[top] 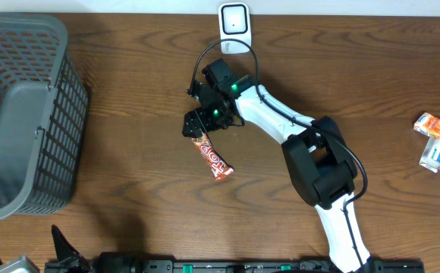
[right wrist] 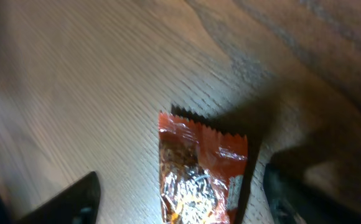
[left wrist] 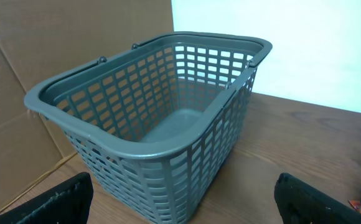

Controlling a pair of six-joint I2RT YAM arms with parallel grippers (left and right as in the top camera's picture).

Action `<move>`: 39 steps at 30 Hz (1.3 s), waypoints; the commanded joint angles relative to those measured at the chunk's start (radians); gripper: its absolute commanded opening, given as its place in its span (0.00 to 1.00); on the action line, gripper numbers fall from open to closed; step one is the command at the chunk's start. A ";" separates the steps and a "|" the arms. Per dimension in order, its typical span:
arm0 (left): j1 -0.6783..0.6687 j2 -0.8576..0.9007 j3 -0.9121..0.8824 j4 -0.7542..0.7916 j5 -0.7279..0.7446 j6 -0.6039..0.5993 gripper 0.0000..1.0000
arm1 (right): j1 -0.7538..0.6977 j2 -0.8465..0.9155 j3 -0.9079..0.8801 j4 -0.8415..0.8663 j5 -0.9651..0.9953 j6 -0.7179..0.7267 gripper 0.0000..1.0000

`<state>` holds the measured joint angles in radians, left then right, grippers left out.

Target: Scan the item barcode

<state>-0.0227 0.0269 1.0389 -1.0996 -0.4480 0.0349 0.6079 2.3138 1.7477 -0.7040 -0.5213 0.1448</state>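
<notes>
The item is an orange-red snack bar wrapper (top: 214, 161) lying flat on the wooden table, slanting down to the right. My right gripper (top: 202, 125) hangs over its upper end. In the right wrist view the crimped end of the wrapper (right wrist: 199, 168) lies between the two dark fingers of my right gripper (right wrist: 180, 199). The jaws stand apart, with table showing on the left side of the wrapper. A white scanner (top: 234, 20) stands at the table's far edge, just behind the right arm. My left gripper (left wrist: 180, 205) is open and holds nothing; it faces the basket.
A grey plastic basket (top: 68, 98) fills the left side of the table, and its inside (left wrist: 149, 146) holds nothing. Two small packages (top: 435, 125) (top: 438, 152) lie at the far right edge.
</notes>
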 commanded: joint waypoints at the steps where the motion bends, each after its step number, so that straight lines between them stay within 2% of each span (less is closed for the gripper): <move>1: -0.003 -0.006 -0.001 0.000 -0.009 0.016 0.93 | 0.060 0.122 -0.044 -0.105 0.095 -0.012 0.68; 3: -0.003 -0.006 -0.001 0.000 -0.009 0.016 0.93 | 0.072 0.127 -0.046 -0.168 0.135 -0.011 0.67; 7: -0.003 -0.006 -0.001 0.000 -0.009 0.016 0.93 | 0.087 0.127 -0.047 -0.237 0.264 -0.011 0.73; 9: -0.003 -0.006 -0.001 0.000 -0.009 0.016 0.93 | 0.090 0.127 -0.049 -0.254 0.309 -0.010 0.68; 10: -0.003 -0.006 -0.001 0.000 -0.009 0.016 0.93 | 0.090 0.127 -0.052 -0.255 0.319 -0.008 0.56; 12: -0.003 -0.006 -0.001 0.000 -0.009 0.016 0.93 | 0.084 0.127 -0.058 -0.251 0.340 0.017 0.23; 14: -0.003 -0.006 -0.001 0.000 -0.009 0.016 0.93 | 0.074 0.127 -0.059 -0.249 0.369 0.042 0.01; 19: -0.003 -0.006 -0.001 0.000 -0.009 0.016 0.93 | 0.064 0.107 -0.006 -0.258 0.414 0.011 0.01; 21: -0.003 -0.006 -0.001 0.000 -0.009 0.016 0.93 | 0.061 0.080 0.058 -0.316 0.499 0.026 0.01; 24: -0.003 -0.006 -0.001 0.000 -0.009 0.016 0.93 | 0.065 0.030 0.142 -0.405 0.784 0.110 0.01; 28: -0.003 -0.006 -0.001 0.000 -0.009 0.016 0.93 | 0.092 -0.031 0.169 -0.463 1.275 0.293 0.01; 31: -0.003 -0.006 -0.001 0.000 -0.009 0.016 0.93 | 0.109 -0.032 0.169 -0.528 1.455 0.507 0.01; 35: -0.003 -0.006 -0.001 0.000 -0.009 0.016 0.93 | 0.135 -0.029 0.126 -0.718 1.518 1.014 0.02; 38: -0.003 -0.006 -0.001 0.000 -0.009 0.016 0.93 | 0.207 -0.029 0.077 -0.852 1.468 1.302 0.01; 39: -0.003 -0.006 -0.001 0.000 -0.009 0.016 0.93 | 0.233 -0.029 0.070 -0.873 1.454 1.333 0.01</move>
<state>-0.0227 0.0269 1.0389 -1.1000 -0.4480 0.0349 0.7559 2.3192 1.8526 -1.5200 0.8787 1.0874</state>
